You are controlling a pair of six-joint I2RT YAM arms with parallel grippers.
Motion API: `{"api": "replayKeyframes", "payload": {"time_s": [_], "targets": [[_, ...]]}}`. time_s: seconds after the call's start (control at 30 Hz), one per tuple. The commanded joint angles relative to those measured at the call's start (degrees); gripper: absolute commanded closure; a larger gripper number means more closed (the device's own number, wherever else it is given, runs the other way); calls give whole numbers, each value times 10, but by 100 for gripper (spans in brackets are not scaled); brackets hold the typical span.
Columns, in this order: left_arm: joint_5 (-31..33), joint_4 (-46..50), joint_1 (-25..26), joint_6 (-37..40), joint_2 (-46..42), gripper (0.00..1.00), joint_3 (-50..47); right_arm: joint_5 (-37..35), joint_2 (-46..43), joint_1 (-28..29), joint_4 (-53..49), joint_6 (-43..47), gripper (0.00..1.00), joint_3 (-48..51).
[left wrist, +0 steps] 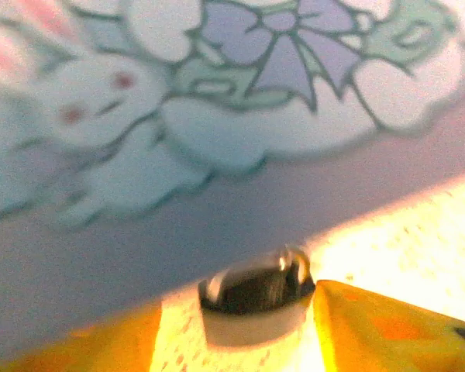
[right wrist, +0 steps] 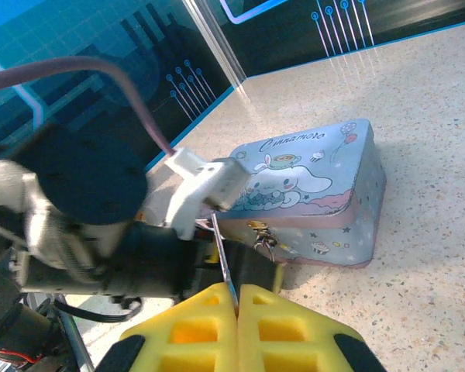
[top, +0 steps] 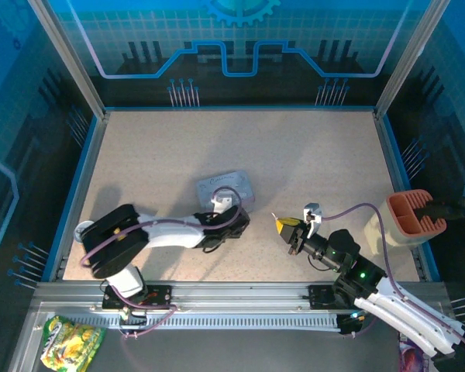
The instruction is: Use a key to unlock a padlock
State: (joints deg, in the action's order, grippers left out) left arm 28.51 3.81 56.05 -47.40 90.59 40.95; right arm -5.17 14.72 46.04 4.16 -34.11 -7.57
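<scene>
Speckled bench (top: 310, 155) carried the tin (right wrist: 325, 186); by its wall the padlock (left wrist: 256, 287) sat inside the left tool (left wrist: 244, 325), grip uncertain. Right tool (right wrist: 238, 291) clenched the key (right wrist: 225, 260), still apart from the lock; inserting and turning seemingly remained.

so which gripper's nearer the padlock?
Left. The left gripper straddles the padlock against the tin; the right gripper, shut on the key, sits apart to its right.
</scene>
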Motion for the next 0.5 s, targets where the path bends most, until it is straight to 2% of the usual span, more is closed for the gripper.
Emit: {"api": "replayKeyframes", "payload": {"time_s": [0.0, 0.07, 0.2, 0.4, 0.47], "targets": [[7, -148, 2, 65, -91, 41, -80, 3, -11, -7, 1, -9, 100, -1], [-32, -215, -9, 104, -124, 41, -132, 1, -10, -7, 10, -14, 100, 7], [-95, -275, -16, 180, -164, 40, -177, 2, 0, -8, 28, -21, 100, 11], [-173, -415, -67, 185, -163, 39, -258, 11, 29, -9, 32, -10, 100, -10], [-203, -422, -92, 177, -148, 40, -261, 13, 32, -9, 35, -13, 100, -13]]}}
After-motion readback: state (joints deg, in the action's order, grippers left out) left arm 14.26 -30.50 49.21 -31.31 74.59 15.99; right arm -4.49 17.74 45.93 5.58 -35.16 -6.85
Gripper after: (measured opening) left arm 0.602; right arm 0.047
